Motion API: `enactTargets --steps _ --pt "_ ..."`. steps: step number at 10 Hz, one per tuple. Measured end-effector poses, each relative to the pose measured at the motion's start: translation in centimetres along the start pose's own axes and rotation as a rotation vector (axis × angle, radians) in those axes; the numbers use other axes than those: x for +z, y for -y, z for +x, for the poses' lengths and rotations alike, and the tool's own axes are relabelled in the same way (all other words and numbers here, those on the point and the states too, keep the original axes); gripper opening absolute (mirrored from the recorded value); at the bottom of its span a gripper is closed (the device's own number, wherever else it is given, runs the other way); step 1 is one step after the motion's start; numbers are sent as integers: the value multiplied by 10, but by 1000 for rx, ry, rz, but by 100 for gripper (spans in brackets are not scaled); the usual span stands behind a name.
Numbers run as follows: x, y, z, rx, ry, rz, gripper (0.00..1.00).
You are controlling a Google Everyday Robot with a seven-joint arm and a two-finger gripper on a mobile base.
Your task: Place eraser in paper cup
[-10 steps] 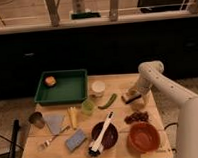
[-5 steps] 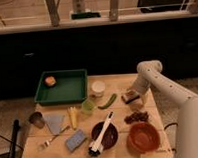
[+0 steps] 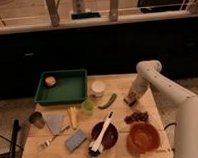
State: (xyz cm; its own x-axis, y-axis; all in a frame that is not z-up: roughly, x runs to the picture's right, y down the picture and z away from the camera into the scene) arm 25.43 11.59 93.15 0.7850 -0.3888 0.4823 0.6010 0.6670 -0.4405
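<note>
The eraser, a small block with a dark top and a pale tan base, lies on the wooden table near its right edge. My gripper comes down from the white arm and sits right over the eraser, hiding most of it. The paper cup, short, white and wide-mouthed, stands upright to the left of the gripper, about a cup's width away, by the green tray's right side.
A green tray holds an orange item. Nearby are a green pepper, small green cup, metal cup, blue sponge, dish brush on a dark bowl, orange bowl and dark clump.
The gripper has moved slightly left over the eraser. Nothing else on the table has moved.
</note>
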Motion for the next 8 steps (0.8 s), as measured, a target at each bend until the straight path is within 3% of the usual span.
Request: enactTargets --steps 2,8 --pt "1 5 0 -12 7 -3 1" --pt "-9 9 7 -41 30 -12 0"
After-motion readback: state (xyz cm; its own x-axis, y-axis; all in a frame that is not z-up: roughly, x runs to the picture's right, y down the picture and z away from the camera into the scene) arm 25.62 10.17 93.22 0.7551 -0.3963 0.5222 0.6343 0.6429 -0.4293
